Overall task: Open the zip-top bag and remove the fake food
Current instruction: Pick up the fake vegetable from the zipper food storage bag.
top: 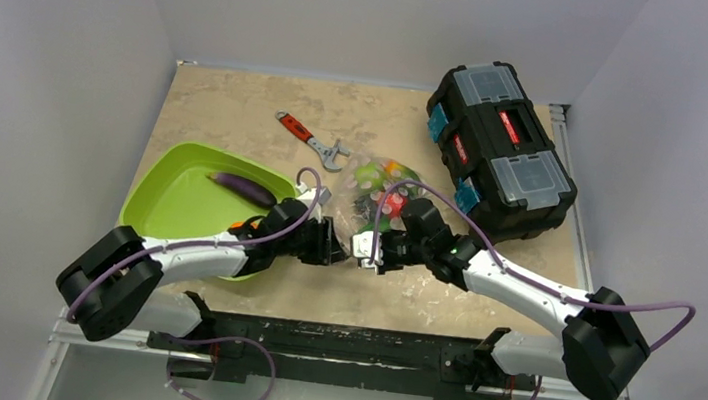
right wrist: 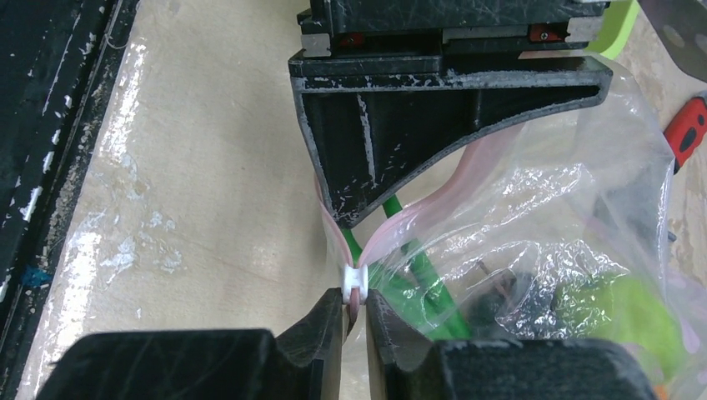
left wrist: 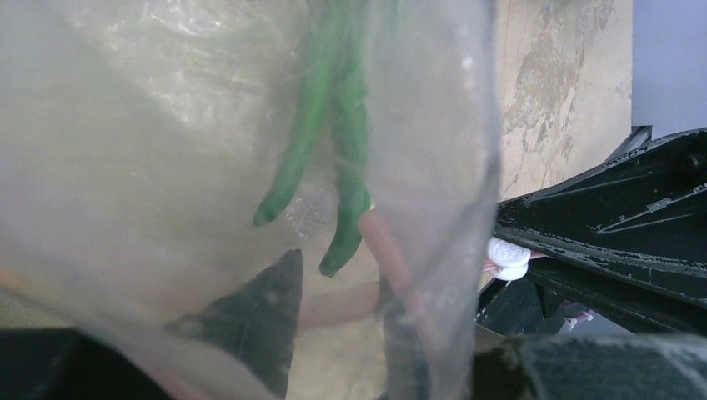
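The zip-top bag (top: 386, 192) lies at mid-table with colourful fake food inside. Its pink zip strip is parted into a V. My right gripper (top: 366, 249) (right wrist: 356, 304) is shut on the strip's near end, just behind the white slider (right wrist: 356, 282). My left gripper (top: 331, 248) (left wrist: 340, 273) is open; its finger (right wrist: 375, 150) points into the parted mouth, and the plastic (left wrist: 167, 125) drapes over my fingers. Slim green pods (left wrist: 350, 125) (right wrist: 421, 267) lie just inside the mouth. A dark purple eggplant (top: 243, 187) lies in the green tray (top: 163, 203).
A black toolbox (top: 501, 151) stands at the back right, close to the bag. A red-handled wrench (top: 309, 138) (right wrist: 688, 133) lies behind the bag. The tray sits at the left under my left arm. A black rail (right wrist: 50, 125) runs along the table's near edge.
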`<state>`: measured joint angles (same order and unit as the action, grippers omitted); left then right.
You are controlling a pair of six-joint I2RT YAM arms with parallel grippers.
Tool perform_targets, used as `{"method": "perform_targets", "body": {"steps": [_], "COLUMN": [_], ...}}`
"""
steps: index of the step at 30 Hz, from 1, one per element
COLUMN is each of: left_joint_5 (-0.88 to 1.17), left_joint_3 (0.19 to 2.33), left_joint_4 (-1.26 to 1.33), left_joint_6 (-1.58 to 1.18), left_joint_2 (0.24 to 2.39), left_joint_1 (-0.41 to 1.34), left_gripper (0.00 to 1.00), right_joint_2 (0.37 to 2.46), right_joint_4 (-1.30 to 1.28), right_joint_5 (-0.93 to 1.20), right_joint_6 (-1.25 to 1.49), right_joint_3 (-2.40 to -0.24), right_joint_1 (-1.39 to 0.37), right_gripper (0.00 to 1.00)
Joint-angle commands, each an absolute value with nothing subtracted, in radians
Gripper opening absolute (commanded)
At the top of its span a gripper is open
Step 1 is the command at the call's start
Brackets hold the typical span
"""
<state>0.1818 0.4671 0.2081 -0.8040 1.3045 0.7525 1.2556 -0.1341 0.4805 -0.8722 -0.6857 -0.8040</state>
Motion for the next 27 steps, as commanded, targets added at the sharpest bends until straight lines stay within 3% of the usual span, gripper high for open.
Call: {"method": "perform_targets", "body": {"steps": [1,15,27], "left_joint_5": [0.164,0.212,0.262], "left_joint_3": [0.524,0.570,0.582], "left_joint_4": [0.205,0.227,0.317], "left_joint_6": [-0.772,-0.780,-0.817], "left_joint_2": [1.328,1.437,1.474], "left_joint_1": [0.763,0.806,0.823], "left_gripper": [0.38,0.38,0.26], "right_joint_2": [1.252,1.256,1.257], "right_joint_4": [-0.116,-0.124,-0.124], "right_joint_5": [0.478,0.477,0.474], "right_joint_6": [-0.871,-0.873,-0.873], "right_joint_3": [-0.696,-0.698,-0.698], "right_joint_1": [-0.807,-0.807,-0.807], "right_gripper": [0.11,0.09,0.08]}}
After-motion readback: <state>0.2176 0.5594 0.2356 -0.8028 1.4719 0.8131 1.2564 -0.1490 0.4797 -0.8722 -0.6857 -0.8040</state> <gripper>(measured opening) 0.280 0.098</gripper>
